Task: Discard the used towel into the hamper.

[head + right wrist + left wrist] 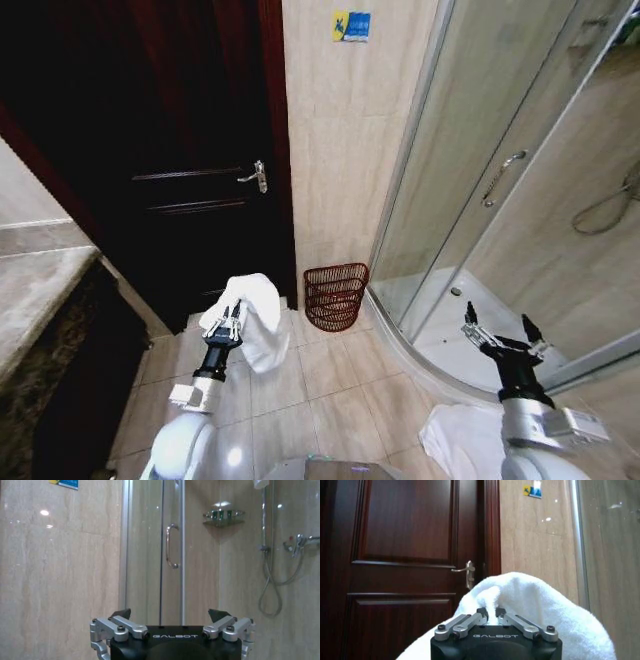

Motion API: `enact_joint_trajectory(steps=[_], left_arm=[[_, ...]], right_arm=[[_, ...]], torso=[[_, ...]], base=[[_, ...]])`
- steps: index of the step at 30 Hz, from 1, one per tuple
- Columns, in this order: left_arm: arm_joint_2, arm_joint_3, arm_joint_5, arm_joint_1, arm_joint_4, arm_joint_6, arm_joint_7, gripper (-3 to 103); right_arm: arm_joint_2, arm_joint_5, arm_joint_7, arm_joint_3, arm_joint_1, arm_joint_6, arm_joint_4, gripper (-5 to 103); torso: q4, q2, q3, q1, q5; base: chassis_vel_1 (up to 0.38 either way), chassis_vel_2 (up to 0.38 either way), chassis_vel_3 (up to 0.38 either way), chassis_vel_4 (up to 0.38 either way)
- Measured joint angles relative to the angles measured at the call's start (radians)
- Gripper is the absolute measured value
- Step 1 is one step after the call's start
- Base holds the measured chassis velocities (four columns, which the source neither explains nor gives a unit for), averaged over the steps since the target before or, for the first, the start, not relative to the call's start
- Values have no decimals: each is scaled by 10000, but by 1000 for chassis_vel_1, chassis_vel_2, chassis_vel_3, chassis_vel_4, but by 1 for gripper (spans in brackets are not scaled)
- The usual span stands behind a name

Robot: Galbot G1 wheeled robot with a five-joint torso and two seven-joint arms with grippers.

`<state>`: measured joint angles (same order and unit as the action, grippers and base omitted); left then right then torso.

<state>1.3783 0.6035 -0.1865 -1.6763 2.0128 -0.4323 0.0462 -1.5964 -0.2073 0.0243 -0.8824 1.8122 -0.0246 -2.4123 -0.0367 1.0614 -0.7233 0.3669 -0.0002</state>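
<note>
Pinching a fold of the towel (252, 312), the left gripper (229, 322) has its fingers (482, 613) closed tight on the cloth; the rest drapes over and past them, hanging above the floor (330, 375). In the left wrist view the white terry mounds up over the fingertips with the door (405, 555) and its handle (466, 572) behind.

The right gripper (503, 333) hovers by the shower (520, 210) with its fingers (121, 614) spread wide apart and nothing between them; it looks idle.

As for progress, the pickup is done: the towel is off the ground and in hand. What is left is the carry and the drop. The hamper (335, 295) sits on the floor against the tiled wall (345, 140), between the door and the shower's curved glass, ahead and to the right of the left gripper and well apart from it. Its mouth looks open and seems empty, though its weave hides the bottom.

Nothing lies on the floor between the towel and the hamper. The shower's curb (400, 345) runs just beside the hamper on its right, leaving less room on that side. A second white cloth (455, 440) lies on the floor near the robot's right arm, clear of the route. A dark counter (40, 290) edges the left side.
</note>
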Motion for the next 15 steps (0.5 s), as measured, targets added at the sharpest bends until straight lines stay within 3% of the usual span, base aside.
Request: enact_joint_trajectory(steps=[3, 11, 15], left_arm=[[28, 85, 20, 27, -106, -219, 42, 6], [-172, 159, -226, 244, -138, -150, 52, 6], [-302, 99, -216, 520, -164, -126, 76, 6]], right_arm=[[-98, 112, -24, 21, 62, -19, -95, 100], [-117, 287, -25, 12, 50, 139, -280, 100], [-134, 289, -124, 20, 109, -293, -16, 100]], torso=[[0, -142, 78, -62, 2], [0, -498, 280, -219, 0], [0, -713, 402, -313, 1]], base=[[0, 0, 0, 0], [0, 0, 0, 0], [0, 0, 0, 0]])
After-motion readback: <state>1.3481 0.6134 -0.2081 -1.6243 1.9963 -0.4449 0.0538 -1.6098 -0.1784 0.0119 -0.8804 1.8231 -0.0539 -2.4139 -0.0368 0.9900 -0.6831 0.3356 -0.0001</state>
